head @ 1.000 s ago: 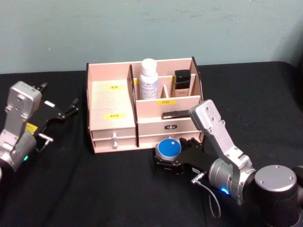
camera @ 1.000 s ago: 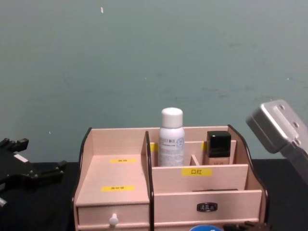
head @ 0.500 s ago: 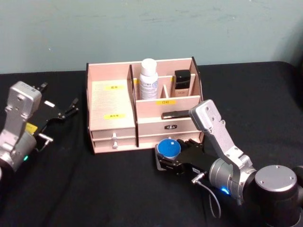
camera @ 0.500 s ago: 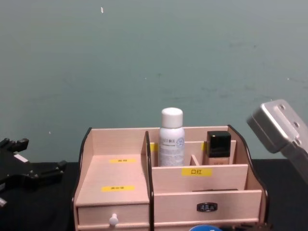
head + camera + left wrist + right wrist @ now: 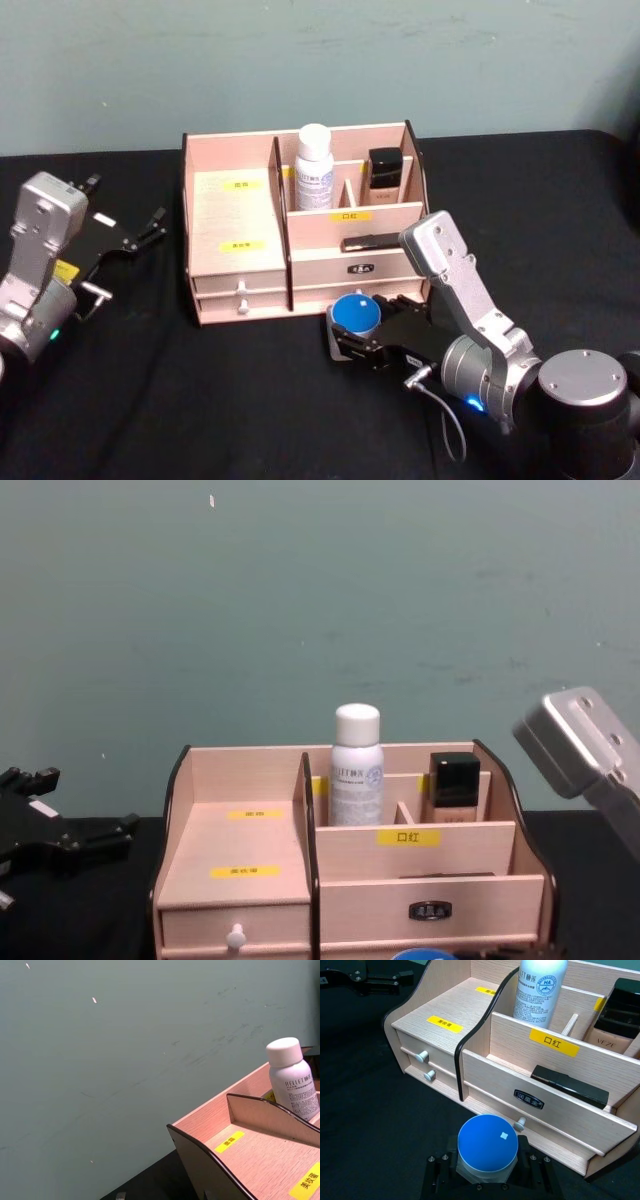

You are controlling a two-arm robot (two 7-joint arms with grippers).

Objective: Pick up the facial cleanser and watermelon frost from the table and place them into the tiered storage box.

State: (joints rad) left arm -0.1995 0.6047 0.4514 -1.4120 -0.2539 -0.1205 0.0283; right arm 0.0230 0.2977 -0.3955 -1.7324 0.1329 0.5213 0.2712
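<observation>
Matt wooden tiered storage box (image 5: 235, 212)

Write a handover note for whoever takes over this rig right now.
Left hand: open, parked to the left of the tiered storage box.
Right hand: shut on the blue-lidded jar, low in front of the box's right-hand drawer.
Done: the white bottle stands upright in a rear compartment of the box.
Left: lift the jar, set it into a free compartment, release.
</observation>
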